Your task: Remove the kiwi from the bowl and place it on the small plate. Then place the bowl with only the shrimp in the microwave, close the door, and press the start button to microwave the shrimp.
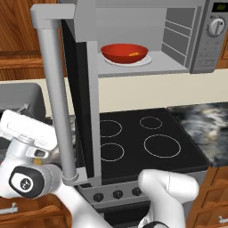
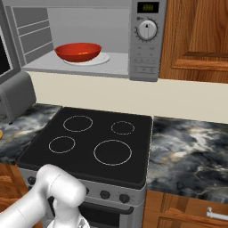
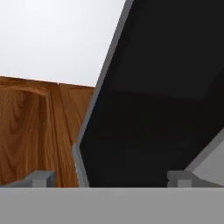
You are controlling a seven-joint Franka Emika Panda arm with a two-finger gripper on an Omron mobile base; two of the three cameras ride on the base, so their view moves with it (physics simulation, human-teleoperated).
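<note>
Now your gripper (image 3: 112,178), fingertips apart and empty, faces the open door's (image 3: 166,100) rigid dark glass just ahead; push it flat. Beyond it, the bowl (image 1: 124,52) sits inside the microwave (image 1: 196,40).

The wide shallow glossy red bowl (image 1: 124,52) sits on the white round tray (image 1: 141,61) inside the large steel-grey microwave (image 2: 147,67), with the tiny curved orange shrimp (image 1: 132,54) in it. The microwave's wide dark glass door (image 1: 82,102) swings out to the left, its long tubular grey handle (image 1: 55,98) at the outer edge. Below lies the black four-ring stovetop (image 2: 89,142), flanked by the marbled table (image 2: 191,151). A rounded dark grey toaster oven (image 2: 17,95) stands left of the stovetop
</note>
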